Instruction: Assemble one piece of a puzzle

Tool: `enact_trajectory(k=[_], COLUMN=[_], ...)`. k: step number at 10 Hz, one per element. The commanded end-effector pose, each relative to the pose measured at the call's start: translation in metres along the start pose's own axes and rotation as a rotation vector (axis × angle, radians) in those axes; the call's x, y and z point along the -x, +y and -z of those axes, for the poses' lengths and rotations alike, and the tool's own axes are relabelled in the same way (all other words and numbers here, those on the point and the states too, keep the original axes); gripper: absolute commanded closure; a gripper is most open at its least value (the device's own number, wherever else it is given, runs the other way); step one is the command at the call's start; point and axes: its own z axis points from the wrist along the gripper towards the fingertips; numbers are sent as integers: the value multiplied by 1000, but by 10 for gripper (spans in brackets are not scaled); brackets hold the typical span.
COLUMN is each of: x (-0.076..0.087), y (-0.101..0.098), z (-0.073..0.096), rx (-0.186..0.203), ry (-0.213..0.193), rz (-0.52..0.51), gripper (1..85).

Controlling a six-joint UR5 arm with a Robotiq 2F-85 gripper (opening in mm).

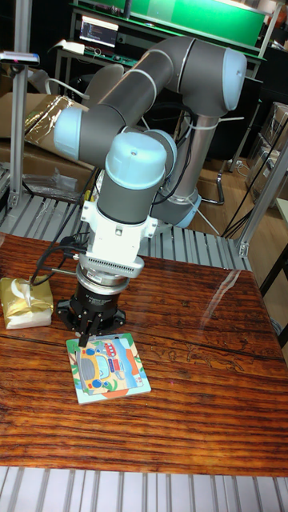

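Puzzle board [111, 367]: you see it flat on the wooden table [200, 360], near the left front, turned slightly so its corners point off-square (roughly square, no clear long axis).
Gripper [90, 336]: it hangs right over the board's upper-left corner, fingertips at its edge.
Jaws: narrow; whether they pinch a piece, you cannot tell.
Yellow bag [26, 302]: left of the gripper.

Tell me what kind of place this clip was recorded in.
Probably a robotics lab or workshop. A UR5 arm is mounted behind a wooden table bearing a puzzle board. Behind it are a monitor, cardboard boxes and loose cables.
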Motion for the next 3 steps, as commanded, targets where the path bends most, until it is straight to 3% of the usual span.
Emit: enact_trajectory(k=[1,3], x=[-9,-9], y=[1,-2], z=[3,3], rx=[5,-7], ry=[31,32], rz=[-5,4], gripper=[843,843])
